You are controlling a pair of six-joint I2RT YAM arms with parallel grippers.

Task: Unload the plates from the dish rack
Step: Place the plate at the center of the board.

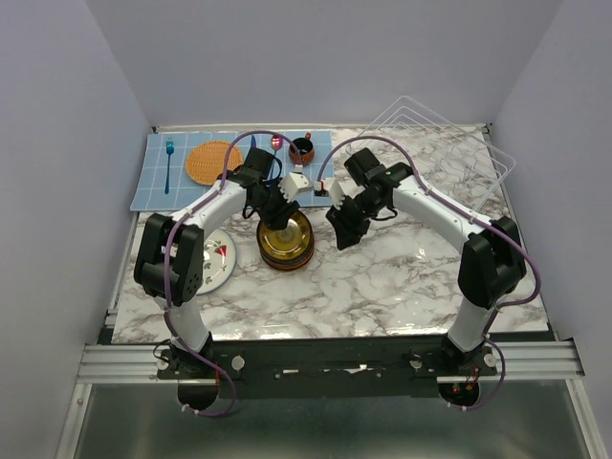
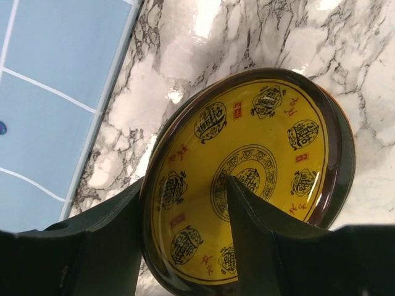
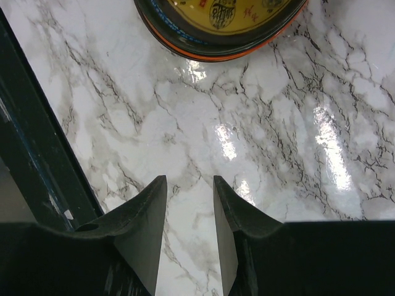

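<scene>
Left gripper (image 2: 185,191) is hanging low over the far-left edge of the mustard-yellow plate (image 2: 259,142), jaws spread wider than the rim. One finger (image 2: 105,246) is sitting outside the dark rim, just beside it, and the other finger (image 2: 265,246) is reaching in over the patterned face. The rim is passing between them and is not being pinched. The plate is lying flat, face up, on top of a plate stack (image 1: 285,251) on the marble table (image 3: 278,123), toward its middle and just in front of the left arm's wrist. In the right wrist view an orange-red plate (image 3: 203,57) is showing as a thin edge beneath it. Right gripper (image 3: 189,185) is hovering over bare marble to the right of the stack, near but apart from it, fingers parted by a narrow gap and holding nothing. White plate with red wedges (image 1: 218,260) is lying flat at the left, partly under the left arm. The dish rack (image 1: 449,134) is standing at the far right corner, well apart from both grippers.
</scene>
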